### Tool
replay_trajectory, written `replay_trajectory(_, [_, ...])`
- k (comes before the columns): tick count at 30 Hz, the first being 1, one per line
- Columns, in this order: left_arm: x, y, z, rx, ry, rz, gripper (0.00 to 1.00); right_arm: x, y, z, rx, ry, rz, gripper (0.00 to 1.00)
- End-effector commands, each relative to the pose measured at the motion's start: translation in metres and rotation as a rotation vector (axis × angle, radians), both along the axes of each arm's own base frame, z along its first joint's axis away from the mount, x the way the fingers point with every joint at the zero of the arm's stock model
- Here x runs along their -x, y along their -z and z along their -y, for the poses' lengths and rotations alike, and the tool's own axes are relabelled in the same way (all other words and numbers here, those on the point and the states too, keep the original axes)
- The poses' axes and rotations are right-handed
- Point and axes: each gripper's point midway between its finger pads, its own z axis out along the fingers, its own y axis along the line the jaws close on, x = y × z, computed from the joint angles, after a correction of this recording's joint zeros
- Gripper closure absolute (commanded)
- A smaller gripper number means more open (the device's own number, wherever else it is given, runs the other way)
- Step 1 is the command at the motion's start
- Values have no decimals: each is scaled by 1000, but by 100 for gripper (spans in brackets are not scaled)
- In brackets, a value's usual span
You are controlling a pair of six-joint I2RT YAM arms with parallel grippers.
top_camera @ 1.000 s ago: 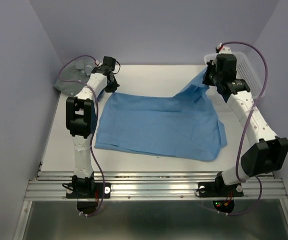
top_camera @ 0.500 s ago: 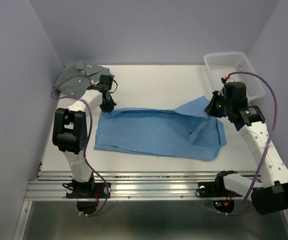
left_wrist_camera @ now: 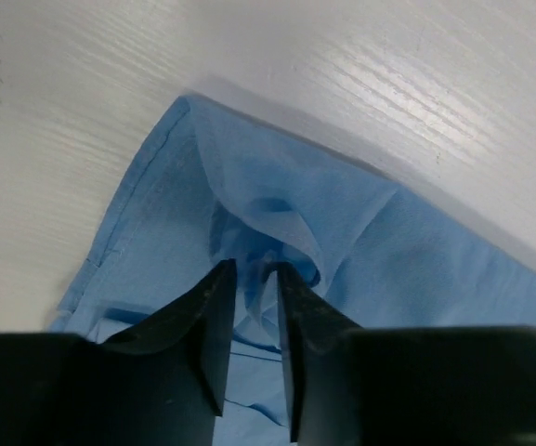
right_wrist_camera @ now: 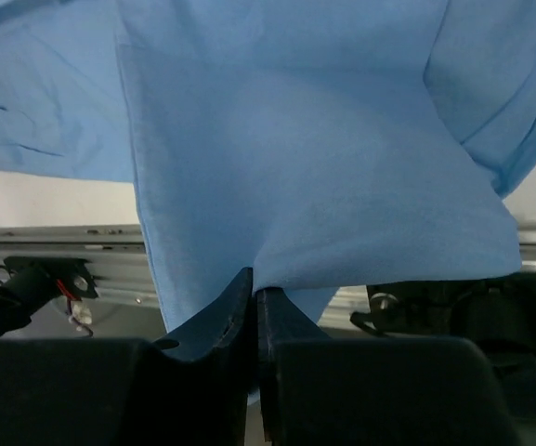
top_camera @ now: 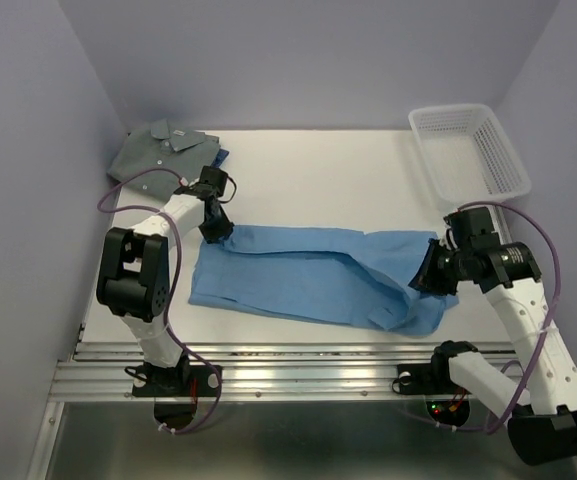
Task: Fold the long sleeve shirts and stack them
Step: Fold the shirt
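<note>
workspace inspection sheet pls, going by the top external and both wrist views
surface: white table, bare beyond the cloth.
job's things: light blue shirt lies across the near middle, partly folded lengthwise; grey-green shirt sits folded at the far left corner, with a darker blue edge showing beneath it.
clutter: white mesh basket at the far right corner.
grippers: left gripper at the light blue shirt's far left corner, jaws slightly apart over bunched cloth; right gripper pinched shut on its right end.
cables: purple cables loop along both arms.
surroundings: lilac walls on three sides; metal rail at the near edge.
</note>
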Motion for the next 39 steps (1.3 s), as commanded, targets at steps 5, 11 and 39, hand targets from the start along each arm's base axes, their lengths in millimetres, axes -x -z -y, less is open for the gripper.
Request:
replay_trajectory(5, [5, -32, -19, -79, -51, 17, 36, 12, 54, -6, -32, 51, -179, 58])
replay_trajectory(11, [-1, -74, -30, -126, -104, 83, 1, 1, 44, -1, 16, 26, -156, 0])
replay_trajectory(39, [-23, 12, 27, 96, 64, 5, 1, -187, 142, 15, 260, 102, -33, 0])
